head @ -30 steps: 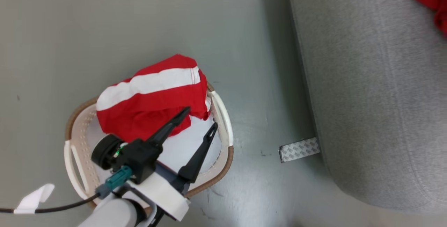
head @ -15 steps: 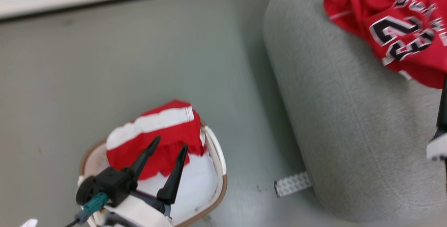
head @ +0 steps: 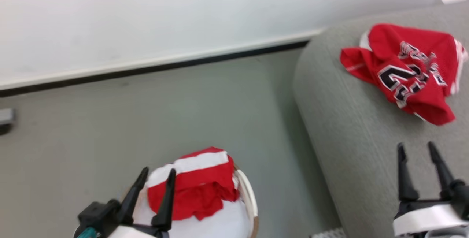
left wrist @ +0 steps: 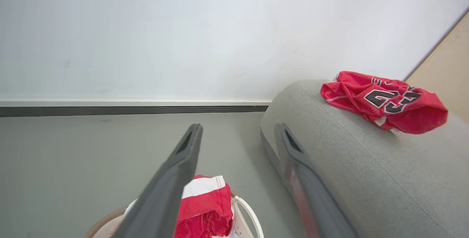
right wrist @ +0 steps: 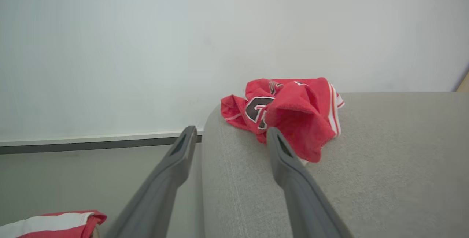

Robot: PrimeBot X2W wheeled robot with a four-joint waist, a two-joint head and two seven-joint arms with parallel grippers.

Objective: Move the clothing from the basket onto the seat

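A red jersey [head: 406, 71] with black white-edged numbers lies crumpled on the light-grey seat [head: 351, 139], toward its far end; it is the same jersey [left wrist: 384, 100] in the left wrist view and jersey [right wrist: 293, 110] in the right wrist view. A red piece with a wide white band [head: 198, 186] rests in the cream basket [head: 249, 199] on the floor. My left gripper [head: 157, 175] hovers open over the basket, empty. Above the seat's near part my right gripper [head: 416, 147] is open and empty, short of the jersey.
The grey-green floor [head: 146, 121] stretches between basket and seat. A white wall [head: 183, 18] with a dark baseboard runs behind. A small grey object [head: 5, 119] sits at the far left by the wall.
The head view has tilted up, bringing the wall and seat top into sight. The right gripper has let go of the jersey, which now lies on the seat, and has drawn back.
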